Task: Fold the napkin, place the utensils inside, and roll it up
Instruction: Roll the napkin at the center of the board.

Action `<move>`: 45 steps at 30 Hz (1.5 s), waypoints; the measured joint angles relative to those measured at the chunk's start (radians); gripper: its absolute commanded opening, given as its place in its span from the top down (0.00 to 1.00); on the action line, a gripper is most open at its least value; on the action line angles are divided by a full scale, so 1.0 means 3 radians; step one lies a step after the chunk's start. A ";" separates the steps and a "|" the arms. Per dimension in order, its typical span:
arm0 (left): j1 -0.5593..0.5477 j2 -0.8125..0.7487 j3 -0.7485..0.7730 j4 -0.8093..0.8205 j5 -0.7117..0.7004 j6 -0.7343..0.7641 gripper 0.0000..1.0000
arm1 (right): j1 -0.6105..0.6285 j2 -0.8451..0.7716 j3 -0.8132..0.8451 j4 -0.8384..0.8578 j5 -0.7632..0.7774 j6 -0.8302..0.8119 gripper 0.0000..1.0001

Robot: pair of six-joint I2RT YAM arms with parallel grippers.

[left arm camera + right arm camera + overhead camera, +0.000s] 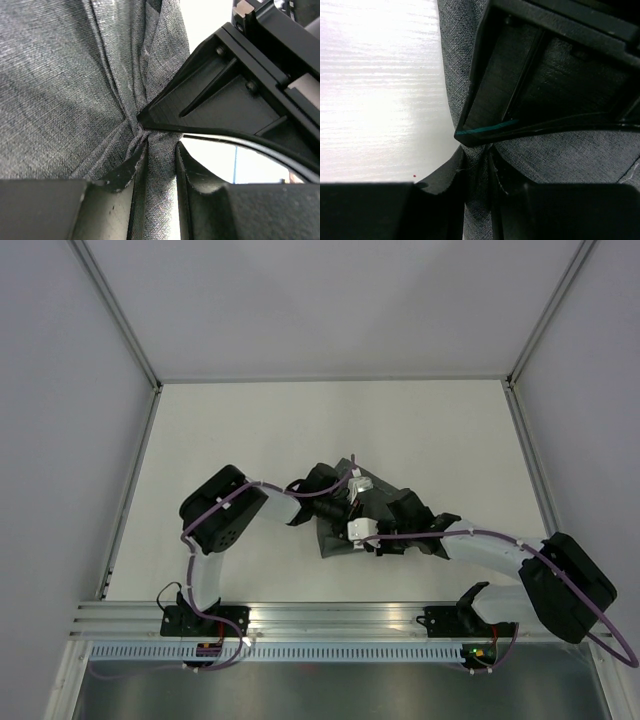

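The dark grey napkin point(333, 540) lies bunched at the table's middle, with both grippers meeting over it. My left gripper point(345, 502) is shut on a gathered fold of it. In the left wrist view the cloth point(60, 90) fills the left side and runs down between the fingers of that gripper point(157, 150). My right gripper point(351, 517) pinches a fold right beside it. The right wrist view shows the right gripper point(477, 155) with napkin point(570, 155) pressed between both pads. Each wrist view shows the other gripper's black body close above. The utensils are out of view.
The white table point(300, 430) has raised metal rails along its left, right and far sides. Bare tabletop point(380, 90) shows left of the cloth in the right wrist view. The two arm bases sit on the aluminium rail point(330, 615) at the near edge.
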 measured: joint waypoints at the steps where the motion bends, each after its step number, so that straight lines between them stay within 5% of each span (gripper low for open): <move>1: -0.0001 -0.0037 -0.0011 -0.0041 -0.0057 -0.0005 0.76 | 0.0000 0.0043 0.0039 -0.0032 -0.0004 -0.0004 0.89; 5: 0.0001 -0.0290 -0.0123 -0.0203 -0.0401 -0.0008 0.66 | -0.0020 0.0256 0.0231 -0.0103 -0.0088 -0.0034 0.90; 15: 0.0114 -0.1211 -0.0484 -0.0127 -0.1265 -0.0100 0.64 | -0.0225 0.0782 0.0774 -0.0585 -0.0497 -0.0153 0.90; 29: -0.0134 -0.2946 -0.1867 0.0566 -0.2855 0.0058 0.61 | -0.0698 0.2073 0.2139 -0.2234 -0.1372 -0.0516 0.89; 36: -0.0846 -0.2711 -0.1542 0.0284 -0.3351 0.0916 0.58 | -0.0738 0.2440 0.2544 -0.2707 -0.1450 -0.0518 0.89; 45: -0.1193 -0.1806 -0.1015 -0.0084 -0.3534 0.1705 0.54 | -0.0738 0.2647 0.2777 -0.2967 -0.1452 -0.0446 0.89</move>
